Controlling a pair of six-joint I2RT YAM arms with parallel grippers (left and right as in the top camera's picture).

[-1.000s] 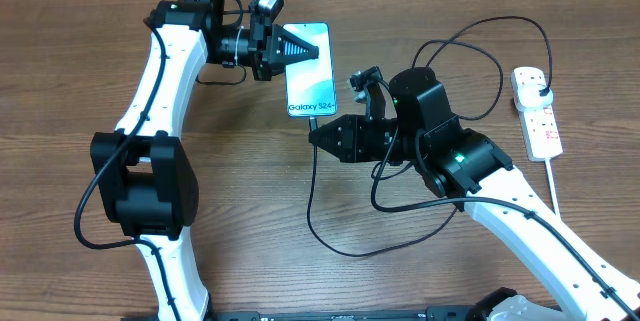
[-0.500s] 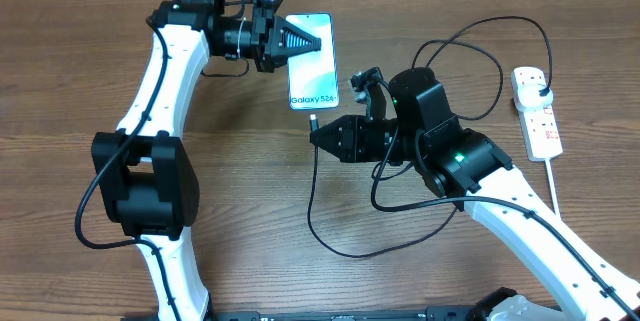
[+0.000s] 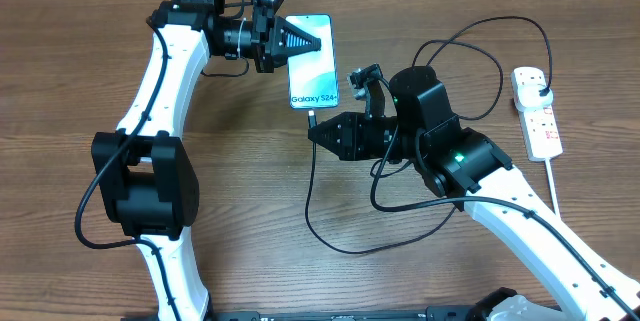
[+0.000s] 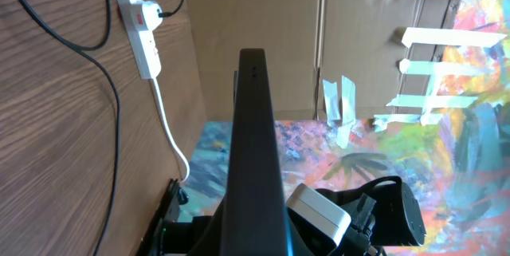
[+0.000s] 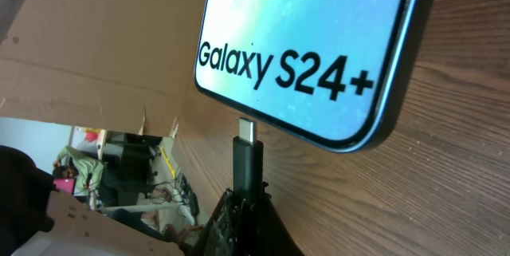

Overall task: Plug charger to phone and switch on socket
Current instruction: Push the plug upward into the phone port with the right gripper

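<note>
My left gripper, reaching in sideways, clamps the phone; my right gripper, pointing left, pinches the charger, tip at the phone's bottom edge.

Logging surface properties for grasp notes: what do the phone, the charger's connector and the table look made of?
Phone: smooth glossy face, likely glass; dark rim, material unclear. Charger connector: bare silvery metal tip, matte black plastic-looking housing. Table: wood-grain surface, possibly laminate.
</note>
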